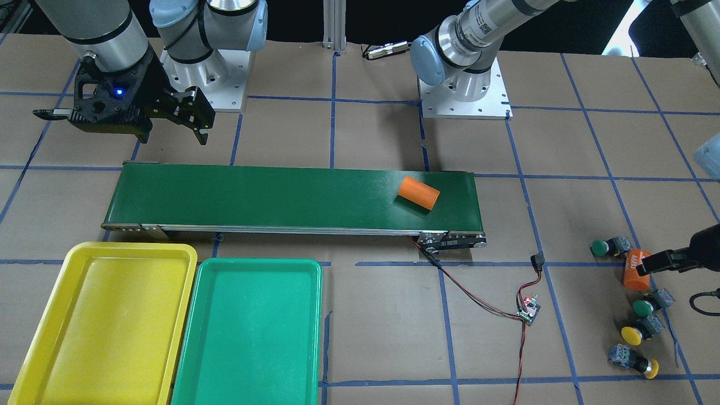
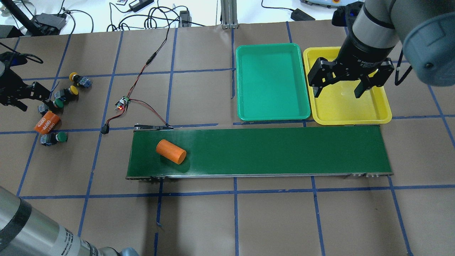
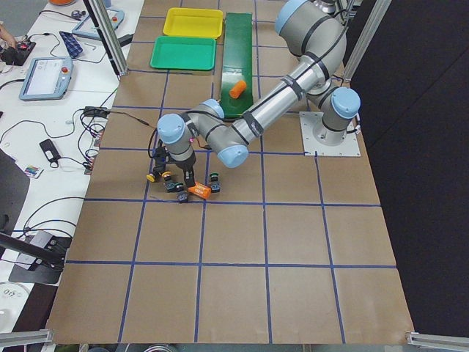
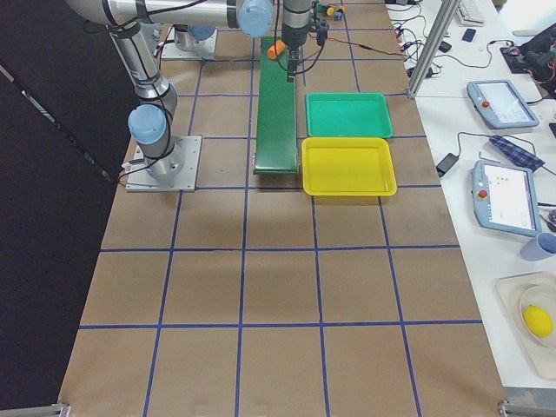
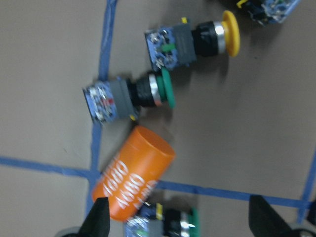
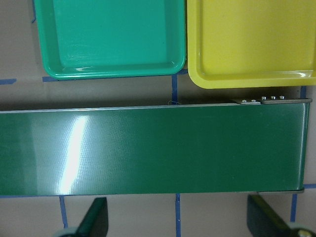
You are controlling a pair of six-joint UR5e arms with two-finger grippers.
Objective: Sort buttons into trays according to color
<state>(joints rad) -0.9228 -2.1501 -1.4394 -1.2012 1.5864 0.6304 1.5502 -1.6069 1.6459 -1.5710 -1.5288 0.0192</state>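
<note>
Four buttons lie on the paper at my left end of the table: a yellow one [image 2: 74,75], a second yellow one [image 2: 73,89], a green one [image 2: 58,103] and another green one [image 2: 61,137]. My left gripper [image 5: 180,222] hovers open just above this cluster and holds nothing. In its wrist view a green button [image 5: 148,94] and a yellow button [image 5: 217,38] lie ahead of the fingers. The green tray [image 2: 272,81] and the yellow tray [image 2: 350,106] sit side by side, both bare. My right gripper [image 2: 339,90] hangs open over the conveyor belt.
An orange cylinder marked 4680 [image 2: 47,122] lies among the buttons, close to the left fingers. Another orange cylinder [image 2: 171,152] rests on the dark-green conveyor belt [image 2: 277,153]. A small circuit board with red and black wires [image 2: 122,103] lies between belt and buttons.
</note>
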